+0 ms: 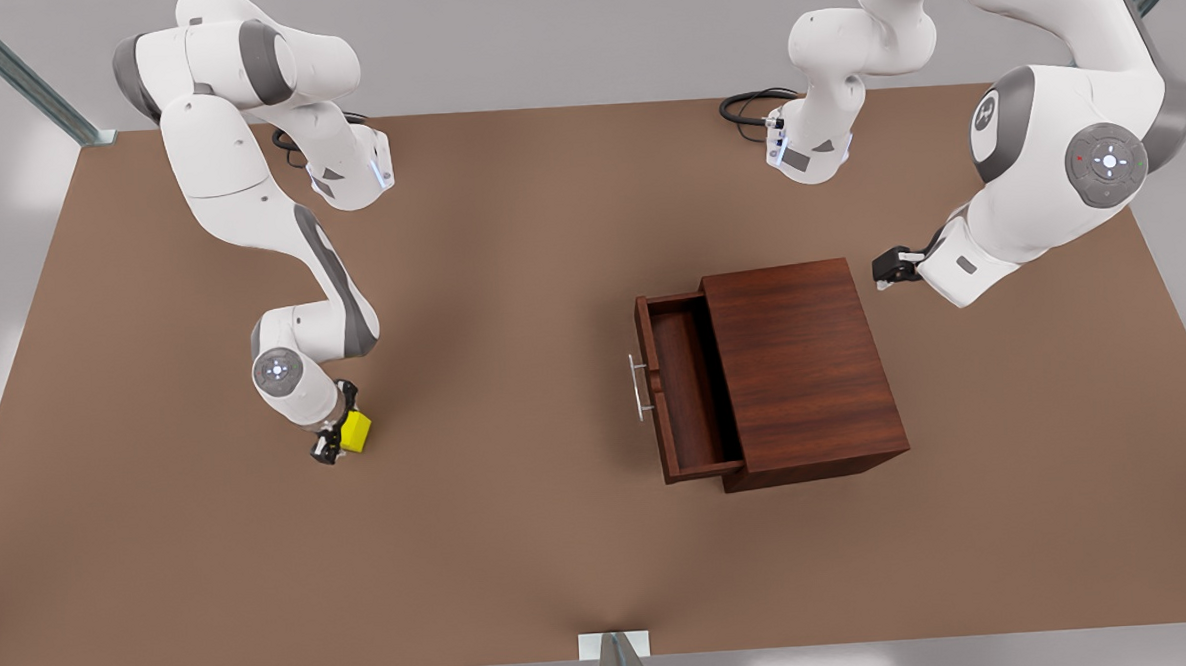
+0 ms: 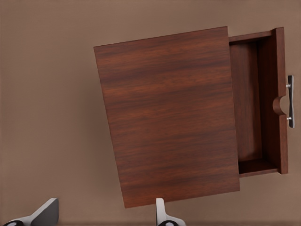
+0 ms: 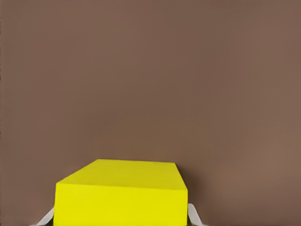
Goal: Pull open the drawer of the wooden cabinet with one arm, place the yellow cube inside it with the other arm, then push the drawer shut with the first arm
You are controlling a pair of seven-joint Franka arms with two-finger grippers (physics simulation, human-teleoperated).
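Front view: the boxy dark reddish-brown wood-grain cabinet [image 1: 805, 364] sits on the matte brown table [image 1: 522, 536], its drawer [image 1: 681, 389] pulled out, with a metal bar handle [image 1: 639, 386]. Well apart, the right gripper [image 1: 337, 439] clamps the small bright yellow cube [image 1: 356, 431]. The left gripper [image 1: 890, 265] hovers by the cabinet's rear.

Left wrist view: cabinet [image 2: 169, 117] below, pale fingertips [image 2: 162, 214] spread apart, holding nothing.

Right wrist view: the smooth cube [image 3: 122, 195] sits pinched between the fingers [image 3: 194, 214]. No writing is legible.

A simulated robot test bench: two white arms [image 1: 246, 188] bolted to a bare brown table [image 1: 523, 556], grey metal struts [image 1: 21, 73].
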